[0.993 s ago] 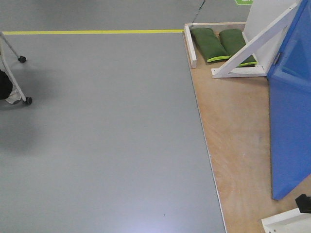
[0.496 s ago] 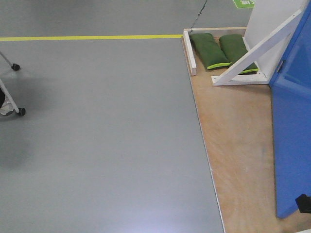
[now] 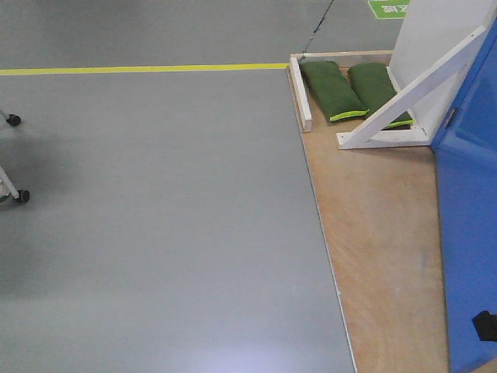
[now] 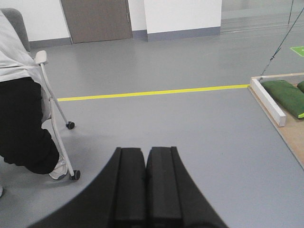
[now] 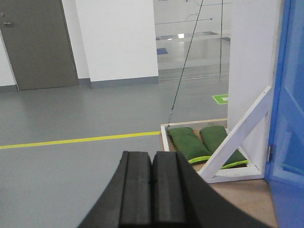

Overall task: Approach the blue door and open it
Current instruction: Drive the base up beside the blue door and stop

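at the far left of the front view two small black casters sit on the smooth, matte grey floor; the left wrist view shows they belong to a thin white tubular frame beside a person in a grey top and black trousers. a narrow yellow line crosses the floor. right of it lies a pale plywood platform with visible grain, edged by a square white wooden beam. two plump dark-green sandbags with lime trim lie side by side on the platform, next to a white diagonal brace that leans against a flat white wall panel. a green floor sign carries white marks too small to read. the blue door, glossy and flat, stands at the right edge of the platform, just right of the brace; in the right wrist view a small metal plate sits on its edge. the left gripper shows two blocky black matte fingers pressed flat together, gripping nothing, above bare floor. the right gripper has its fingers together in the same way, empty, well apart from the door.
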